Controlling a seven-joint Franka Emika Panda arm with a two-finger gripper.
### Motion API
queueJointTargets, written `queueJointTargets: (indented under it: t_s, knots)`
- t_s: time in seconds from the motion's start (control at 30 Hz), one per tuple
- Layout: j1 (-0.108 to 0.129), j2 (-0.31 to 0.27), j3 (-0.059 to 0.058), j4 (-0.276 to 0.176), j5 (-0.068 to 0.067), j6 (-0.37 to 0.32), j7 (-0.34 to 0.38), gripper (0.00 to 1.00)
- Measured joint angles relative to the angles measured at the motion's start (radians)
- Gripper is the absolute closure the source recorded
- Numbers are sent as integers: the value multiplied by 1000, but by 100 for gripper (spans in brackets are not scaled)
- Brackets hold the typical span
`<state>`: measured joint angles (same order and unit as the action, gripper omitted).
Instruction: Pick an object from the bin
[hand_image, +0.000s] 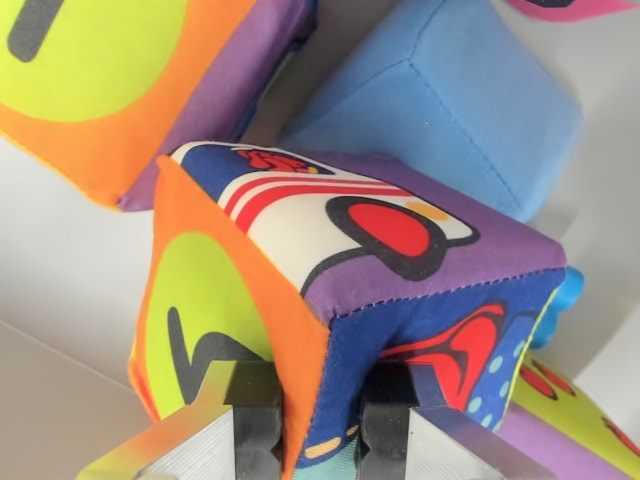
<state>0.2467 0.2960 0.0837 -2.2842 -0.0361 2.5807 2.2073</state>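
A soft fabric cube (350, 280) fills the middle of the wrist view, with a purple top showing a red and white picture, an orange side with a lime circle, and a dark blue side with a red shape. My gripper (320, 430) is at the bottom edge, its two black pads (255, 425) pinching the cube's near vertical corner. The cube looks tilted, one corner toward the camera. The white bin floor (60, 270) shows at the left.
Another orange and lime cube (120, 70) lies at the upper left, touching the held one. A plain light blue cube (450, 100) sits at the upper right. A lime and purple cube (570, 420) is at the lower right, and a pink piece (570, 8) at the top edge.
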Motion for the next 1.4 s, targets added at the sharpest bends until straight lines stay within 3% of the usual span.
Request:
queueJointTargets:
  t_s: [0.6, 1.4]
  knots:
    - [0, -94, 2, 3, 12, -97, -8, 100]
    - [0, -264, 2, 72, 33, -333, -21, 100]
